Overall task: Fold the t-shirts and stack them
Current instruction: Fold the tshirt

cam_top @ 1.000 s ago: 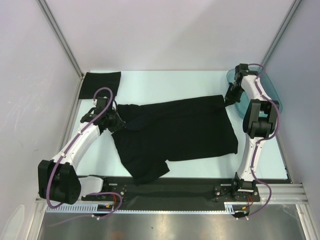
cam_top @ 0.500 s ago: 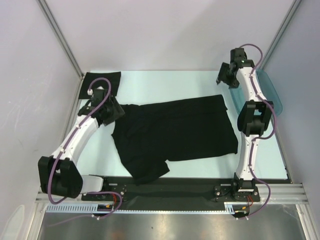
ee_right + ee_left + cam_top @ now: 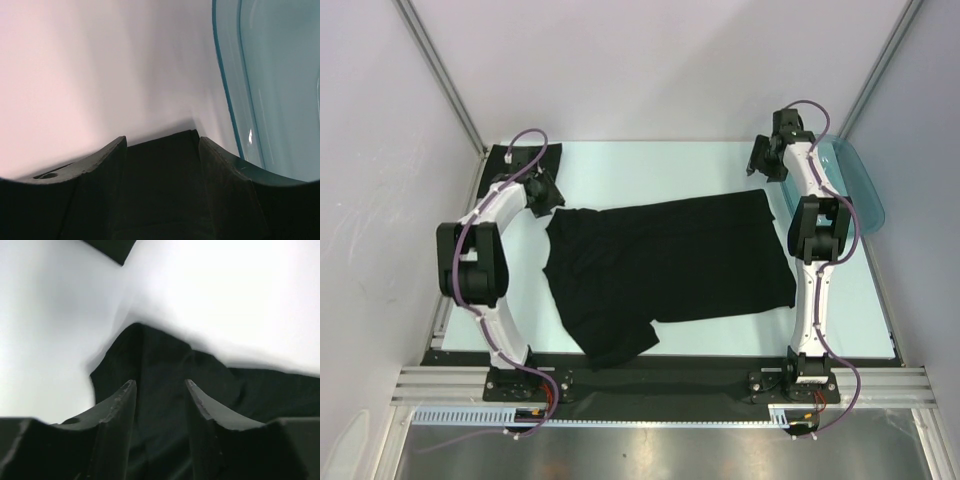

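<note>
One black t-shirt [image 3: 670, 262] lies spread across the middle of the table, a sleeve bunched at its near left. A second t-shirt [image 3: 523, 160] sits folded in the far left corner. My left gripper [image 3: 544, 194] hovers open over the spread shirt's far left corner [image 3: 165, 360], nothing between its fingers [image 3: 120, 405]. My right gripper [image 3: 763, 162] is open above and behind the shirt's far right corner [image 3: 160, 160], apart from the cloth. In the left wrist view my left gripper [image 3: 160, 385] frames the cloth; the right gripper [image 3: 161, 141] does the same in its own view.
A translucent teal tray [image 3: 855, 185] stands at the far right, close beside the right arm, and its rim [image 3: 227, 90] shows in the right wrist view. White walls with metal posts enclose the table on three sides. The folded shirt's edge [image 3: 112, 247] lies just beyond the left gripper.
Both grippers have opened, let go of the spread shirt's far corners and drawn back. The shirt's far edge now lies flat on the table.
</note>
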### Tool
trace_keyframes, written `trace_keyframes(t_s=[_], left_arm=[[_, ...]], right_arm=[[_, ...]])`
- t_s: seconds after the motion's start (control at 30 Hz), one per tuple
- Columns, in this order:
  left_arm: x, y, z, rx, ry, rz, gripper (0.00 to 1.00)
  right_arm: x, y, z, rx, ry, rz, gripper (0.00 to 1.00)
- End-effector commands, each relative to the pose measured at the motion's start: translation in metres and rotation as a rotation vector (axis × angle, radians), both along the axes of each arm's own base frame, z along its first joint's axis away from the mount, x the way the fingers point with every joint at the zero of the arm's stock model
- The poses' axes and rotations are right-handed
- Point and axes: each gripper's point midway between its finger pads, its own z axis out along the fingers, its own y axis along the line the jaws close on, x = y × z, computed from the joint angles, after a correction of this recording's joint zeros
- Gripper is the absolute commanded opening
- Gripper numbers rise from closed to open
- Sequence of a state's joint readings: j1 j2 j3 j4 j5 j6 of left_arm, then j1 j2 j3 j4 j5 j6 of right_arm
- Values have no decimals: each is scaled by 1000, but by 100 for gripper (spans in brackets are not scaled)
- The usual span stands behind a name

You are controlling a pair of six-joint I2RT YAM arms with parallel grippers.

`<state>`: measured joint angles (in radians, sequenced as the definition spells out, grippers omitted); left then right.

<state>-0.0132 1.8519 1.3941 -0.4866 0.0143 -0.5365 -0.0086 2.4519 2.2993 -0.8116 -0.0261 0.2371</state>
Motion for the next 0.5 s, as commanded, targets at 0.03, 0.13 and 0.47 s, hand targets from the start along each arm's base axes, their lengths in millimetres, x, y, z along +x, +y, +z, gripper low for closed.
trace_keyframes(t_s=[0.03,0.13,0.47], left_arm=[[33,-7,5,-42,-70,-56,47],[43,-9,-9,-55,-51,-54,46],[47,20,-17,-32,12,74,52]], right_arm=[[13,-8,12,-18,-66,18,65],[12,-11,8,-34,-60,24,65],[10,-11,-10,-37,-26,33,65]])
